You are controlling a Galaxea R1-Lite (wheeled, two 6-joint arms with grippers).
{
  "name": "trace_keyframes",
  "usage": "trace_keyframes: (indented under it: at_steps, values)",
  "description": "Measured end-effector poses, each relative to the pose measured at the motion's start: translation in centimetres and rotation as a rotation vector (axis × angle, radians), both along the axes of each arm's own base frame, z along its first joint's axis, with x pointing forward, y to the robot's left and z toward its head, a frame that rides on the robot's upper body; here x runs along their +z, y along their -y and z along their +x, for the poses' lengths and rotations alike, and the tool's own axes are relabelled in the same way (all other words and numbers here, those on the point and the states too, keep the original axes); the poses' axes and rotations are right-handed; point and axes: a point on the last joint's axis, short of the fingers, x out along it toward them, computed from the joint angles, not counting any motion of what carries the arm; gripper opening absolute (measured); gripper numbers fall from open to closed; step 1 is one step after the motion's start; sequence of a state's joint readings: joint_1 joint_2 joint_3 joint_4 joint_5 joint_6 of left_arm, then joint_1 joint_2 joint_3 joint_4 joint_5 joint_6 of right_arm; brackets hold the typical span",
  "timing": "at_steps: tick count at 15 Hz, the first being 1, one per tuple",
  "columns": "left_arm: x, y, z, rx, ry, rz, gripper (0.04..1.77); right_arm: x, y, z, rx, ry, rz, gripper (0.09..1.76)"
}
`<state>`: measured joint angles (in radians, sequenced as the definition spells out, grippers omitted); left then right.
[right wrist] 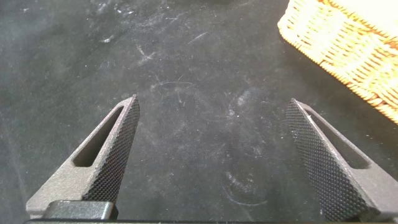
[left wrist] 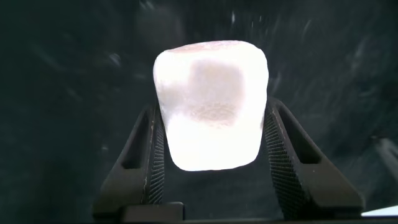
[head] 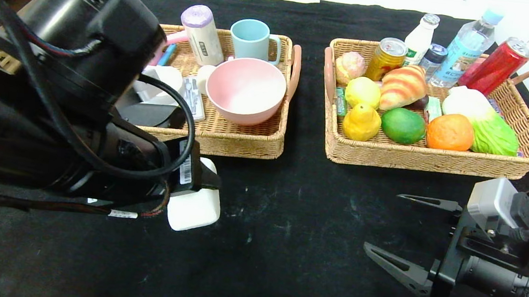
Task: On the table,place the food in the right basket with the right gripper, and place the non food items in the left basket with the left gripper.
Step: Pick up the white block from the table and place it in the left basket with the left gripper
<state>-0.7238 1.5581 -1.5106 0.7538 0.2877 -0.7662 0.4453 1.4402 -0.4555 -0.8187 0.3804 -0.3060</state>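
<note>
Black cloth, scuffed with faint whitish marks, covers the table (head: pixel 284 246), and two wicker baskets sit side by side toward its far edge. Taking the left basket (head: pixel 241 141) as the landmark: the white soap-like bar (head: pixel 193 208) is held above the cloth just in front of that basket's near wall, toward its left half. The left gripper (left wrist: pixel 214 155) is right at the bar, one finger on each of its long sides. From the wrist camera the finger pads (left wrist: pixel 155 155) appear to press against the bar, and it is firmly pinched and has left the cloth. The bar's long axis runs along the fingers, pointing away from the wrist.

Inside the left basket the pale-pink bowl (head: pixel 245 89) already sits, beside a blue mug (head: pixel 254 39) and other household things. Well to the right of it, the right basket (head: pixel 436 156) holds the orange (head: pixel 449 131), the yellow pear-shaped fruit (head: pixel 361 122), the green fruit (head: pixel 403 125) and the croissant (head: pixel 402 87).

The right gripper (head: pixel 384 226) hovers over bare cloth in front of the right basket, far from the landmark, its fingers spread wide and empty.

The bar looks to be the last item out. The left arm is plainly the nearer one, and the basket lies straight beyond the bar, so the move would be a carry over the near wall.
</note>
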Motion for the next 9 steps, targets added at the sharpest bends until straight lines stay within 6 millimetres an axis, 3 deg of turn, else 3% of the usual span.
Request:
trace_keyframes:
  at_steps: [5,9]
  values:
    - [2.0,-2.8,-0.1,0.049,0.094,-0.021,0.99,-0.1,-0.1,0.1,0.002,-0.006,-0.003,1.71]
    - [3.3,-4.4,1.1,0.099,0.201,-0.039,0.99,-0.3,-0.1,0.1,0.002,-0.01,-0.005,1.71]
